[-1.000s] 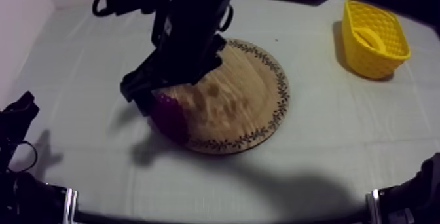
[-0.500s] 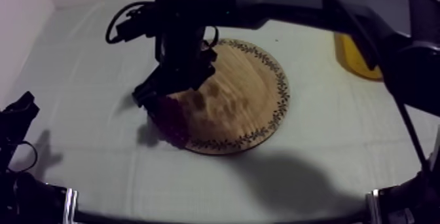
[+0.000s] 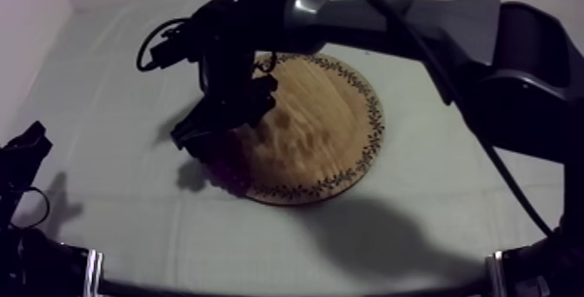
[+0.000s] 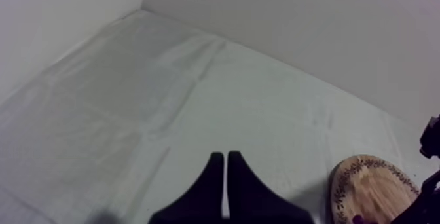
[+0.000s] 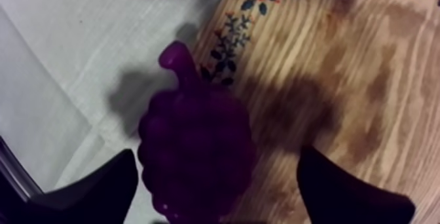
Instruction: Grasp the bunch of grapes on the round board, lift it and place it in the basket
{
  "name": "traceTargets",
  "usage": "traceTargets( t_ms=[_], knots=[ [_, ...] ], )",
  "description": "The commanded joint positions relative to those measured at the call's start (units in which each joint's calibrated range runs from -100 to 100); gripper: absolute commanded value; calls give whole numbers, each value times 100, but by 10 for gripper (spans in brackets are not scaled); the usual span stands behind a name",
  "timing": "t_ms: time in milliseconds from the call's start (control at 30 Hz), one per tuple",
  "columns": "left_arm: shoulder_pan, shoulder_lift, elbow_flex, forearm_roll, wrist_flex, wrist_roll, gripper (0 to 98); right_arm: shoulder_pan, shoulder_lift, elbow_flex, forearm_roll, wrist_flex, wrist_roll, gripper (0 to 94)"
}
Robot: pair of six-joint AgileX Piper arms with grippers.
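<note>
Two fingers of my right gripper [image 5: 219, 158] have dropped, apart, astride the bunch of grapes [image 5: 196, 164], unmoved on the rim of the wooden board [image 3: 335, 118]: ready to close. My left gripper [image 4: 226, 156] sits together, off the board.

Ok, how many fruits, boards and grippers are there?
Fruit: 1, the grapes
Boards: 1, the board
Grippers: 2, left gripper and right gripper
Total: 4

Right claw [image 3: 215, 135] over bunch of grapes [image 3: 228, 165], at rim of wooden board [image 3: 335, 122], grey-white cloth [image 3: 104, 83] beneath
</note>
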Motion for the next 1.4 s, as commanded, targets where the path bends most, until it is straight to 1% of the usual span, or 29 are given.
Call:
traceTargets(
  t_ms=[0, 233, 333, 400, 467, 567, 700, 900, 967, 1033, 1200, 1367],
  knots=[
    [-1, 3, 4, 1, 3, 0, 0, -5, 51, -36, -16, 50, -5, 936],
    [-1, 3, 4, 1, 3, 0, 0, -48, 296, -311, -36, 227, -41, 931],
    [-1, 3, 4, 1, 3, 0, 0, -95, 385, -349, 13, 287, -71, 927],
    [-1, 3, 4, 1, 3, 0, 0, -123, 423, -339, 49, 298, -92, 907],
    [-1, 3, 4, 1, 3, 0, 0, -139, 443, -320, 71, 274, -98, 850],
    [-1, 3, 4, 1, 3, 0, 0, -148, 456, -330, 76, 241, -73, 718],
    [-1, 3, 4, 1, 3, 0, 0, -152, 393, -325, 90, 185, -15, 575],
    [-1, 3, 4, 1, 3, 0, 0, -153, 282, -270, 76, 141, 149, 325],
    [-1, 3, 4, 1, 3, 0, 0, -153, 266, -298, 94, 240, 154, 290],
    [-1, 3, 4, 1, 3, 0, 0, -151, 187, -272, 120, 329, 155, 275],
    [-1, 3, 4, 1, 3, 0, 0, -56, -388, 18, 156, 482, 199, 253],
    [-1, 3, 4, 1, 3, 0, 0, 172, -1252, 663, 197, 550, 256, 245]
  ],
)
